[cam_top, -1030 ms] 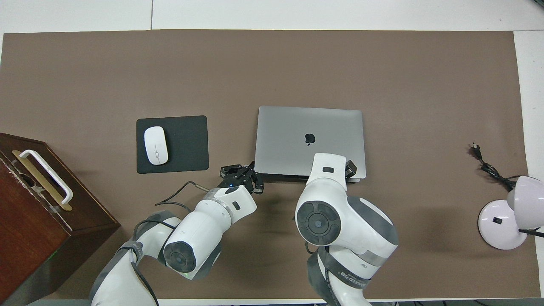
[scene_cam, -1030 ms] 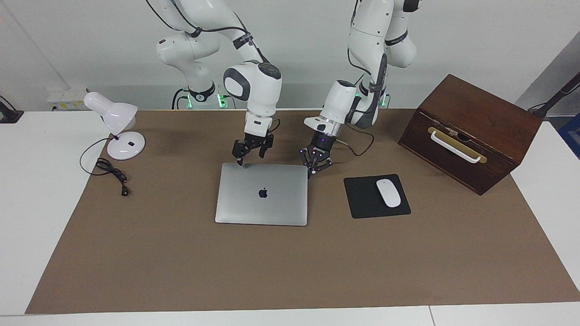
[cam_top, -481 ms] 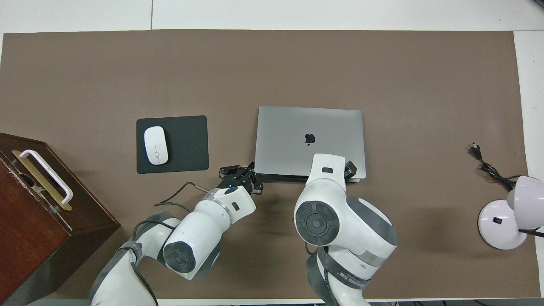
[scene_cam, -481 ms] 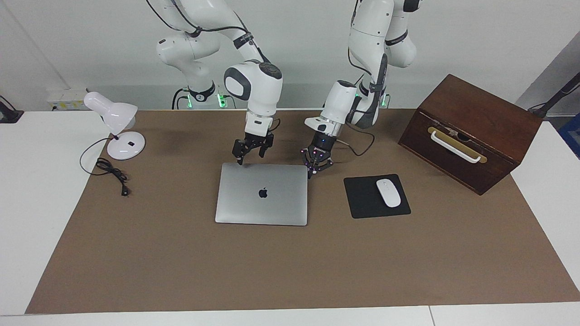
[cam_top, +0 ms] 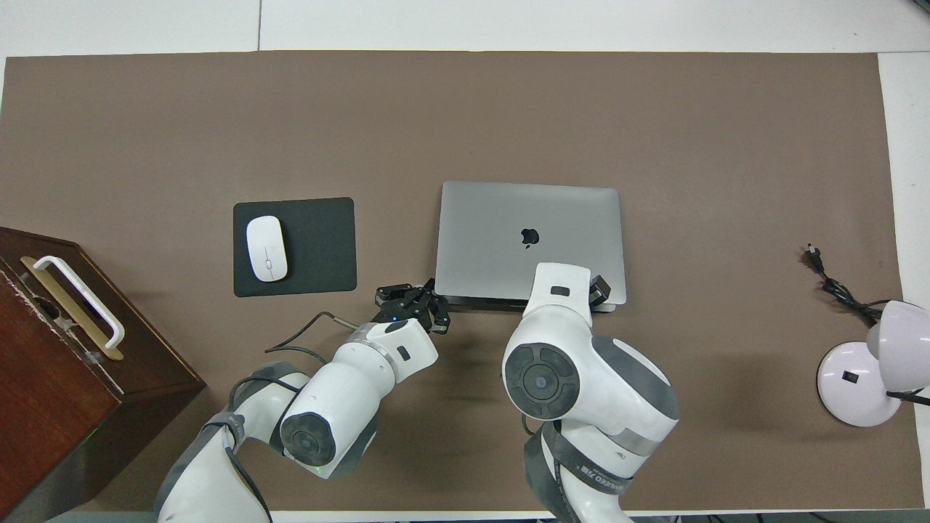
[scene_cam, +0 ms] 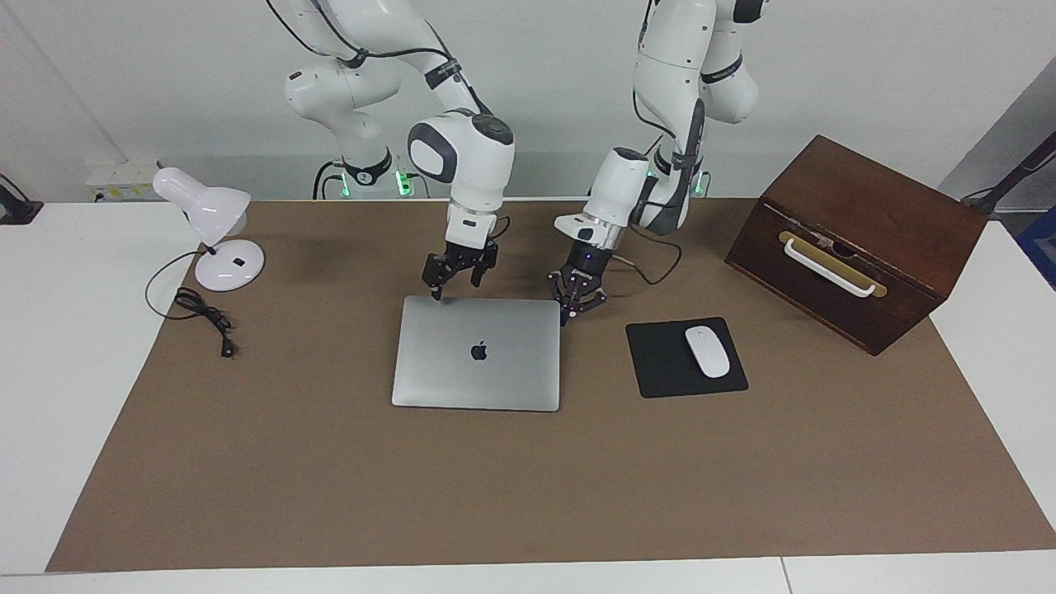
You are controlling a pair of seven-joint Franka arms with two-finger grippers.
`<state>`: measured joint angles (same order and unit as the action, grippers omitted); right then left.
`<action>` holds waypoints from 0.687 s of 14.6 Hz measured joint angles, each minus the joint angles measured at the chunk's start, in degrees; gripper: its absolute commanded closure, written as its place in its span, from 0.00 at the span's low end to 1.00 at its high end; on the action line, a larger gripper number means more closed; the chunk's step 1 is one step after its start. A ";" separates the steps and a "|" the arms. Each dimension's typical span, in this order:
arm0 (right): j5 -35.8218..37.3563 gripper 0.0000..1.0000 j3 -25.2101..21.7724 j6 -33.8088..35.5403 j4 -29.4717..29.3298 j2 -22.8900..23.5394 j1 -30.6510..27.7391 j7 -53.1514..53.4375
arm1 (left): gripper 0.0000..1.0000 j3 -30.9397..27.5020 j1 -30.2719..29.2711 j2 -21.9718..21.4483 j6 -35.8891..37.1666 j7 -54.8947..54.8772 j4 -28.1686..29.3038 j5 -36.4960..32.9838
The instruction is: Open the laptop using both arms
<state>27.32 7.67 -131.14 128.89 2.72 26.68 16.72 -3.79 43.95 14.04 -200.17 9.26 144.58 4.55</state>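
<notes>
The laptop [scene_cam: 477,353] lies closed and flat at the middle of the bench [scene_cam: 330,478], beside the mouse pad [scene_cam: 685,357]. Its long axis runs along the bench from one arm's end to the other, its opening edge likely toward the robots. The left gripper [scene_cam: 568,312], fingers clenched on nothing, sits at its near corner toward the mouse pad. The right gripper [scene_cam: 450,285] is at the other near corner, its fingers wide open. Done well, one gripper pins the base while the other lifts the lid slowly.

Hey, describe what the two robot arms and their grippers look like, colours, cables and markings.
Both arms are glossy white, rounded jointed segments with dark grey round joint caps. Black cables run along them, and dark bands with small white lettering wrap some links. The left gripper is small and black with tiny purple lights and a blue one; the right gripper is small, black and unlit. Green lights glow at the bases.
</notes>
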 measured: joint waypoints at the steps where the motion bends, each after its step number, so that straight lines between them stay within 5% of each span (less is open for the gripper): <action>1: 0.00 0.00 0.00 0.00 0.00 0.00 0.00 0.00 | 1.00 0.00 0.00 0.01 0.00 -0.01 -0.03 0.00; 10: 0.00 0.00 0.00 0.00 -0.02 0.00 0.00 0.00 | 1.00 -0.09 0.00 1.21 -0.01 -0.04 -0.98 0.00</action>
<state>27.32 7.67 -131.13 128.87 2.72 26.68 16.72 -3.88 43.94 15.25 -200.18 9.22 143.60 4.55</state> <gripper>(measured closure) 0.000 0.991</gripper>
